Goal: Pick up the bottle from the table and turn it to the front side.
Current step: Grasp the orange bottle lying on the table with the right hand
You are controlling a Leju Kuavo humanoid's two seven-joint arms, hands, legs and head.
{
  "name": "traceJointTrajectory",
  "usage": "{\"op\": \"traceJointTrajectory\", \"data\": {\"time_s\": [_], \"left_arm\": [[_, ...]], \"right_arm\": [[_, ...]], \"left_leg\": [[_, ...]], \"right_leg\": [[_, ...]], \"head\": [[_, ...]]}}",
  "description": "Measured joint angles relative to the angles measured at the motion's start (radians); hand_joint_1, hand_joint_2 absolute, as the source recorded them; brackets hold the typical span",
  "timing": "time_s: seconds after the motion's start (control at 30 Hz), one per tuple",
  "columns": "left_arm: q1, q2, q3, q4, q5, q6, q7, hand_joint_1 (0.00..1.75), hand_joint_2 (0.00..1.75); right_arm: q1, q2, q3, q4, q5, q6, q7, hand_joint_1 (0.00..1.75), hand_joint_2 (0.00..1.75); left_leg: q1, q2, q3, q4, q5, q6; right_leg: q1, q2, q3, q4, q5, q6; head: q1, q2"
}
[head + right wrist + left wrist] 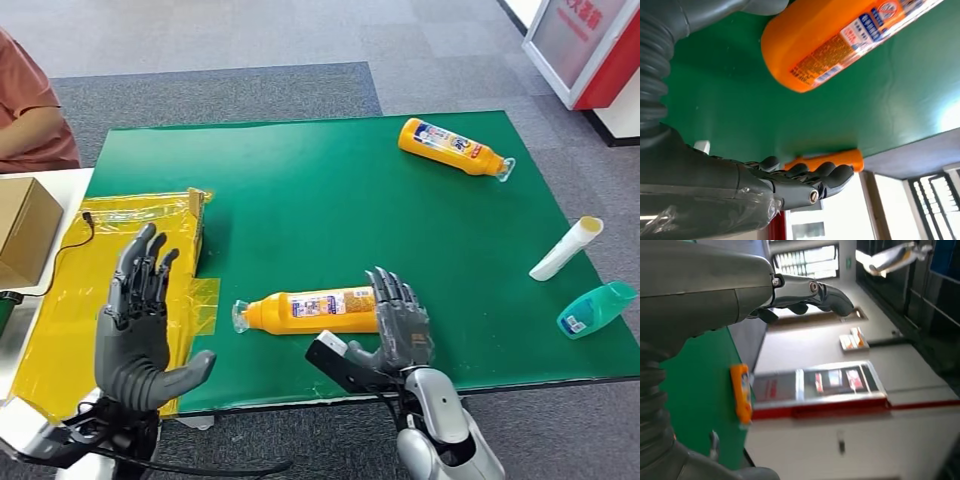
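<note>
My right hand [400, 325] is open, fingers spread and stretched forward, set at the base end of the orange plastic bottle with the white printed label [317, 311]. From my head view the fingers overlap that base end; in my right wrist view the bottle [836, 40] lies alongside the hand [791, 185] with green bench surface showing between them, so I cannot tell whether the hand touches the bottle. It holds nothing.

My left hand [140, 320] is raised above the near left part of the bench, also open, palm turned back toward me and fingers pointing up, thumb out to the side, gripping nothing. It hangs over a crinkled yellow plastic sheet [83, 300] spread on the left edge of the green-covered bench [340, 200].

The bottle lies on its side near the front edge of the bench, its long axis running left to right. Its clear cap end points to my left, its base to my right, with the label facing up.

A second orange bottle [453, 147] lies on its side at the far right of the bench, cap toward the right. A white tube [566, 248] and a teal bottle [596, 308] lie at the right edge. A brown cardboard box [26, 230] sits off to the left.
</note>
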Motion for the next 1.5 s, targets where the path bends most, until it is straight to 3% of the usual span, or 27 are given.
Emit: {"op": "traceJointTrajectory", "data": {"time_s": [0.1, 0.37, 0.83, 1.5], "left_arm": [[-0.026, 0.004, -0.005, 0.000, 0.061, -0.075, 0.016, 0.00, 1.75], [-0.097, 0.010, -0.042, 0.004, 0.065, -0.118, 0.042, 0.00, 1.75], [-0.196, 0.009, -0.102, 0.052, 0.111, -0.121, 0.074, 0.00, 1.75], [-0.217, 0.009, -0.106, 0.072, 0.089, -0.075, 0.077, 0.00, 1.75]], "right_arm": [[-0.025, 0.011, 0.013, 0.030, 0.074, -0.002, 0.033, 0.00, 1.75], [-0.105, 0.038, 0.026, 0.143, 0.133, 0.010, 0.057, 0.00, 1.75], [-0.252, 0.092, 0.013, 0.468, 0.144, -0.014, 0.073, 0.00, 1.75], [-0.294, 0.122, 0.012, 0.620, 0.187, -0.024, 0.078, 0.00, 1.75]], "left_leg": [[0.000, 0.000, 0.000, 0.000, 0.000, 0.000], [0.000, 0.000, 0.000, 0.000, 0.001, 0.000], [0.000, 0.000, 0.000, 0.000, 0.001, 0.000], [0.000, 0.000, 0.001, 0.000, 0.001, 0.000]], "right_leg": [[0.000, 0.000, 0.000, 0.000, 0.000, 0.000], [0.000, 0.000, 0.000, 0.000, 0.001, 0.000], [0.000, 0.000, 0.000, 0.000, 0.001, 0.000], [0.000, 0.000, 0.000, 0.000, 0.001, 0.000]], "head": [[0.000, 0.000], [0.000, 0.000], [0.000, 0.000], [0.000, 0.000]]}}
